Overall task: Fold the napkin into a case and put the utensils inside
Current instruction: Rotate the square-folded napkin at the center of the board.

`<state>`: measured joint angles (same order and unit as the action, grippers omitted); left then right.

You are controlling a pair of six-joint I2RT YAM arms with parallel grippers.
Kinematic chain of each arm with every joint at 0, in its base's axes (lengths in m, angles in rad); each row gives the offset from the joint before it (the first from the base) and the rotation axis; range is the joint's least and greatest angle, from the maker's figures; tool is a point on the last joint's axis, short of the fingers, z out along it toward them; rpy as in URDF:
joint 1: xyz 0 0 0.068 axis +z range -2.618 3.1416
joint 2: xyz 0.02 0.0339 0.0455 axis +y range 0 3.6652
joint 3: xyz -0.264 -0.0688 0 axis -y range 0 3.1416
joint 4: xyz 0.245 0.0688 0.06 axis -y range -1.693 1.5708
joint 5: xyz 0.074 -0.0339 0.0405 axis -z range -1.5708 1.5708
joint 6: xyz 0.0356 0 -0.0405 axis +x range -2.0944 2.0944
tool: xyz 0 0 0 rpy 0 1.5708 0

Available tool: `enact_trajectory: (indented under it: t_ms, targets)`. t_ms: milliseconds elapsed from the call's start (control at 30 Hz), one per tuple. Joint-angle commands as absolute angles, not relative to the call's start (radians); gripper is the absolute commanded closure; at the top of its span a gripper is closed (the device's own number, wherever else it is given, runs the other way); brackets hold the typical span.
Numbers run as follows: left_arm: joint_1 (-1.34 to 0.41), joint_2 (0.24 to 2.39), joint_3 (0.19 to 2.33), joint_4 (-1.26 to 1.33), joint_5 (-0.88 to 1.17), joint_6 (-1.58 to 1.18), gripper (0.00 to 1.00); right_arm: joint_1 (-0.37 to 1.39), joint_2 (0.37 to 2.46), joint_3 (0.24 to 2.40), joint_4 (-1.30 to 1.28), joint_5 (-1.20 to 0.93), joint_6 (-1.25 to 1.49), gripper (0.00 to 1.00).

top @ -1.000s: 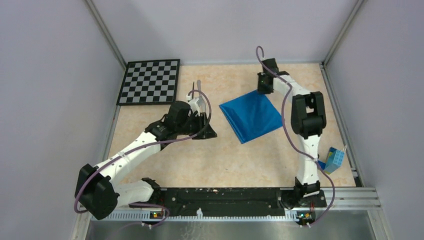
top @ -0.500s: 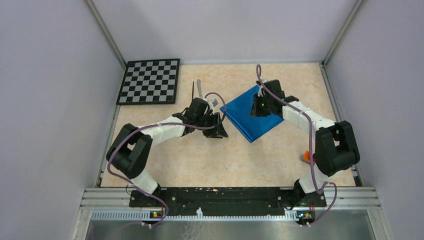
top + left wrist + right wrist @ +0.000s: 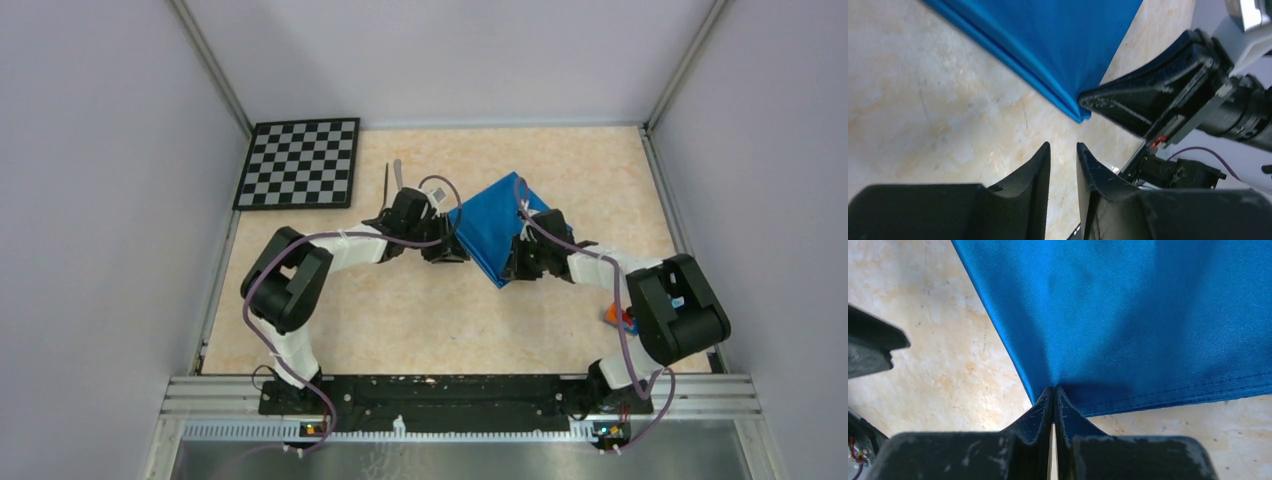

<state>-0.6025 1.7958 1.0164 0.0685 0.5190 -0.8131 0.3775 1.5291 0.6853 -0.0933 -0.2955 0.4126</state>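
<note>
Centrally, top view: blue napkin [image 3: 497,228]; right gripper [image 3: 1053,391] pinches its lower corner, fingers pressed together; left gripper [image 3: 1063,148] narrowly parted, empty, just beside that corner.

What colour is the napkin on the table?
The napkin is plain bright blue, clearest in the right wrist view.

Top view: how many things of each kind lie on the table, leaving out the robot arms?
Blue cloth: 1
Cutlery: 2, a dark fork and a pale knife
Checkerboard: 1
Small orange thing, half hidden: 1
Total: 5
</note>
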Motion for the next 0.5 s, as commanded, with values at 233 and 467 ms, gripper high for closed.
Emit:
enact_trajectory:
  t_ms: [233,467]
  targets:
    - [-0.548,2.025,1.326,0.041,0.492,-0.797,0.89,0.391,1.434,0.531,0.053,-0.345,0.513,1.0]
    - [-0.544,2.055,1.32,-0.031,0.447,-0.737,0.98,0.464,1.324,0.402,0.146,-0.265,0.667,1.0]
